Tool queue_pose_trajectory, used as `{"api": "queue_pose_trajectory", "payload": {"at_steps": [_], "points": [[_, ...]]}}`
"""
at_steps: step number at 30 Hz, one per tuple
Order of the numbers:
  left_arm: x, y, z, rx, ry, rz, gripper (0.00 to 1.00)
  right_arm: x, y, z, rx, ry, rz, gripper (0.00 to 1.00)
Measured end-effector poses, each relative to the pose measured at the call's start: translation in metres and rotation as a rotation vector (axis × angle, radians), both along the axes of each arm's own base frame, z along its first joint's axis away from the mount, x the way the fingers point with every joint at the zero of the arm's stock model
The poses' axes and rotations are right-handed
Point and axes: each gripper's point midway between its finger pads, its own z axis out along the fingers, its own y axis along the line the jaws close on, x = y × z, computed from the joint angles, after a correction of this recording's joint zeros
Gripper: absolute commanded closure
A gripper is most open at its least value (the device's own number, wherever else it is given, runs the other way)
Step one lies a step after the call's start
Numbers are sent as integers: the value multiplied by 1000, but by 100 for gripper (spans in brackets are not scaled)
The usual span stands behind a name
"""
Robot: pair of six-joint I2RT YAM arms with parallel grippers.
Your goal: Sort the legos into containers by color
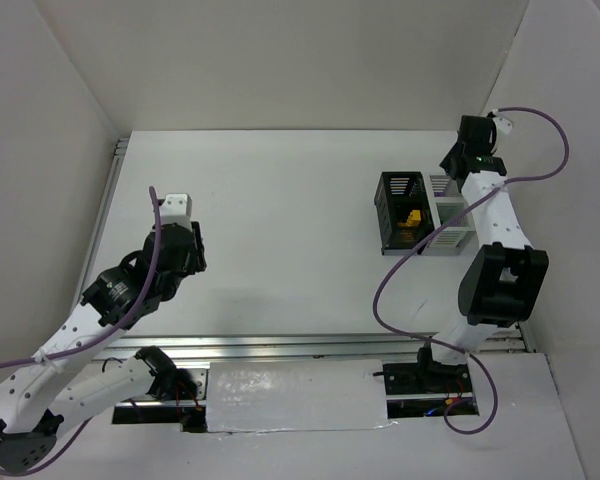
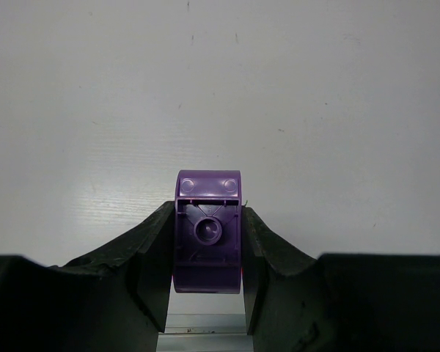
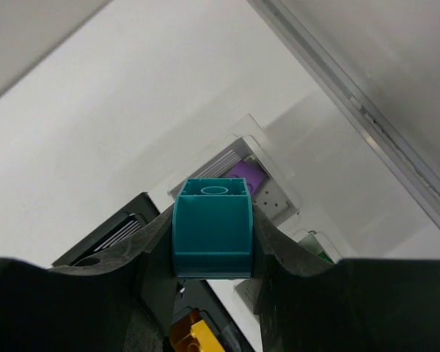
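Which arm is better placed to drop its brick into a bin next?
Right: the right gripper holds the teal brick at the bins; the left gripper, holding a purple brick, sits far off across the table.

No readable text, label, brand, number or sign in any view. Purple lego (image 2: 208, 231), teal lego (image 3: 213, 229): moulded faces only, no legible lettering.

Purple lego (image 2: 208, 235), lower centre; teal lego (image 3: 212, 229), centre; black slatted bin (image 1: 400, 212) with yellow brick (image 1: 413, 217) inside; white slatted bins (image 1: 446, 212) beside it; purple cable (image 1: 390, 285); white table (image 1: 280, 230).
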Motion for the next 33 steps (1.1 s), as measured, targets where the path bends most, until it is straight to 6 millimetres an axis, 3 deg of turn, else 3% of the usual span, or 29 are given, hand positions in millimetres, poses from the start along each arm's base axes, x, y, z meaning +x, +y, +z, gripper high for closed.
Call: {"api": "queue_pose_trajectory", "payload": {"at_steps": [4, 7, 16, 20, 22, 24, 28, 29, 31, 33], "points": [[1, -2, 1, 2, -1, -17, 100, 9, -2, -28, 9, 61, -2, 96], [0, -3, 0, 0, 1, -23, 100, 10, -1, -38, 14, 85, -1, 94], [3, -4, 1, -21, 1, -30, 100, 13, 2, -35, 30, 68, 14, 100], [16, 3, -1, -69, 28, 6, 100, 13, 13, -30, 72, 47, 54, 100], [34, 6, 9, -109, 46, 42, 100, 11, 20, -19, 93, 19, 73, 100], [61, 4, 32, -142, 36, 81, 100, 9, 29, -5, 120, -20, 100, 100], [159, -22, 118, -231, -115, 119, 100, 5, 51, 24, 187, -114, 163, 100], [180, -24, 131, -249, -152, 130, 100, 1, 57, 30, 206, -149, 176, 100], [215, -16, 148, -286, -197, 173, 100, -15, 67, 28, 249, -215, 181, 100], [249, -2, 150, -302, -215, 223, 100, -37, 77, 22, 290, -227, 201, 100]]}}
